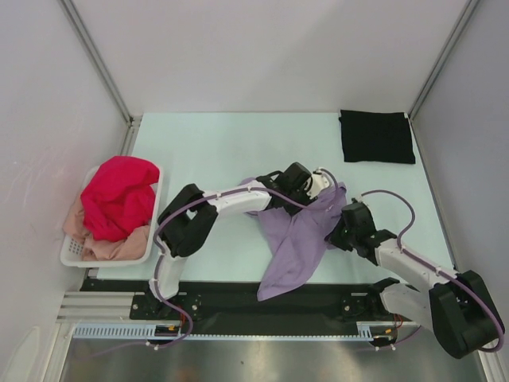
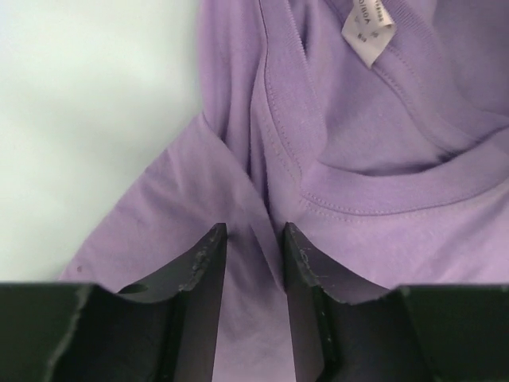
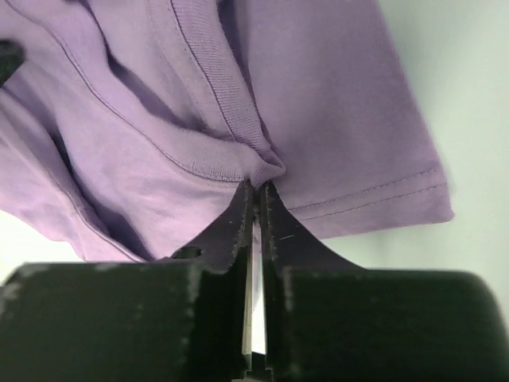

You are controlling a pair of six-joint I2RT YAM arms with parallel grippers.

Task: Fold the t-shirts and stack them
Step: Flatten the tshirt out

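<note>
The lavender t-shirt (image 1: 298, 239) lies crumpled at the table's middle, with its lower part trailing toward the near edge. My right gripper (image 1: 340, 216) is shut on a pinch of its cloth beside the collar (image 3: 262, 169), near a sleeve hem. My left gripper (image 1: 306, 185) is at the shirt's far side, its jaws a little apart astride a fold of the shirt (image 2: 254, 263), below the collar and the white label (image 2: 367, 32). The black t-shirt (image 1: 376, 136) lies folded square at the far right. The magenta-red t-shirt (image 1: 119, 193) lies on the peach-pink t-shirt (image 1: 119, 247) in the basket.
A white plastic basket (image 1: 73, 253) stands at the table's left edge. Grey walls and metal posts enclose the table on three sides. A black rail (image 1: 223, 298) runs along the near edge under the arm bases.
</note>
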